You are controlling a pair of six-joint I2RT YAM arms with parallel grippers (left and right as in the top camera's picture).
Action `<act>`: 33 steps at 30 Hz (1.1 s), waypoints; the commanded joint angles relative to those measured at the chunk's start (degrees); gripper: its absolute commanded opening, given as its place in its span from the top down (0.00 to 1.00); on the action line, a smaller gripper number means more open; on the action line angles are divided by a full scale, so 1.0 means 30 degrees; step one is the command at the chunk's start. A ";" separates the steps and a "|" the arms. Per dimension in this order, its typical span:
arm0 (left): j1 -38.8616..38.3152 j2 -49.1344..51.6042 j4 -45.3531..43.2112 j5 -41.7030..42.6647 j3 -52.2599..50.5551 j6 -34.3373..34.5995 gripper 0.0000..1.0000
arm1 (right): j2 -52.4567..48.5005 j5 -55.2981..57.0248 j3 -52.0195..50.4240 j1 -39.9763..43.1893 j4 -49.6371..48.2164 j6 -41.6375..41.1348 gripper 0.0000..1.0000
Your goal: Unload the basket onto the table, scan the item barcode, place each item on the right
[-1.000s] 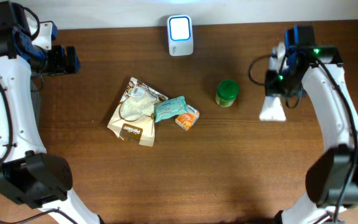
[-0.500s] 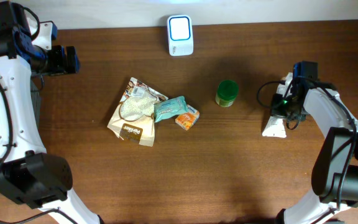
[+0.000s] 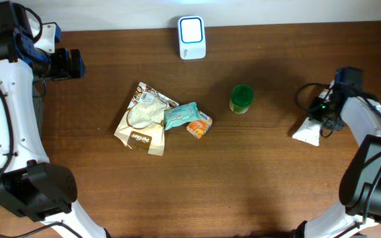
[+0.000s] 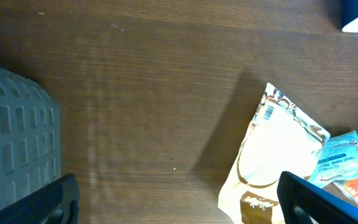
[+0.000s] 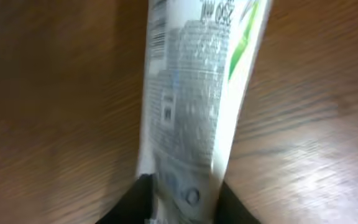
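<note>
The item, a white tube (image 3: pixel 307 131) with green print, lies on the table at the right. In the right wrist view the white tube (image 5: pixel 197 93) shows its small-print label, and its near end sits between the two dark fingers of my right gripper (image 5: pixel 185 199). The picture is blurred, so whether they press on it is unclear. From overhead my right gripper (image 3: pixel 319 122) meets the tube's upper right end. The white scanner (image 3: pixel 192 38) stands at the back centre. My left gripper (image 3: pixel 78 63) hovers open at the far left, empty (image 4: pixel 176 205).
A green can (image 3: pixel 241 98) stands between the scanner and the tube. A beige pouch (image 3: pixel 144 119), a teal packet (image 3: pixel 180 115) and an orange box (image 3: pixel 200 125) lie together mid-table. A grey basket (image 4: pixel 11 143) sits by the left arm.
My right arm has swung right and toward the front with the white tube, which now lies farther right on the table. The left arm has not moved.
</note>
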State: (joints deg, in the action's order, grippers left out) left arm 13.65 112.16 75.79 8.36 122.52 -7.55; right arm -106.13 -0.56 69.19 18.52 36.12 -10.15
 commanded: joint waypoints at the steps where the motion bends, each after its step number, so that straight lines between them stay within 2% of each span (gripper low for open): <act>1: 0.0131 -0.0051 -0.0029 0.0204 0.0087 -0.0306 0.01 | 0.0248 0.0291 0.0124 0.0328 0.0015 -0.0372 0.59; 3: 0.0138 -0.0051 -0.0029 0.0204 0.0087 -0.0306 0.01 | 0.0248 -0.0321 0.0918 0.0335 0.1035 -0.0364 0.55; 7: 0.0131 -0.0051 -0.0029 0.0204 0.0087 -0.0306 0.01 | 0.0255 -0.2521 0.4692 0.0233 0.5792 -0.0255 0.47; 11: 0.0131 -0.0051 -0.0029 0.0204 0.0087 -0.0306 0.01 | 0.0255 -0.3330 0.9071 -0.0838 1.0775 0.2477 0.31; 13: 0.0131 -0.0051 -0.0029 0.0204 0.0087 -0.0306 0.01 | 0.0255 -0.3337 1.0229 -0.1938 1.1635 0.3942 0.22; 17: 0.0131 -0.0051 -0.0029 0.0204 0.0087 -0.0306 0.01 | 0.0233 -0.3330 1.0462 -0.4787 1.0513 0.6280 0.00; 23: 0.0138 -0.0051 -0.0029 0.0204 0.0087 -0.0306 0.01 | 0.0204 -0.3228 1.0455 -0.8364 0.7410 0.6994 0.02; 30: 0.0138 -0.0051 -0.0029 0.0204 0.0087 -0.0306 0.01 | -0.1115 -0.2025 1.0455 -1.0513 0.6506 0.7453 0.00; 33: 0.0138 -0.0051 -0.0029 0.0204 0.0087 -0.0306 0.01 | -0.2412 -0.2047 1.0455 -1.0601 0.6528 0.7213 0.08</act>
State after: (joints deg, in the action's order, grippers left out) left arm 13.63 112.16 75.81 8.36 122.52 -7.55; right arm -109.14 -8.05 99.92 -13.15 55.64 11.64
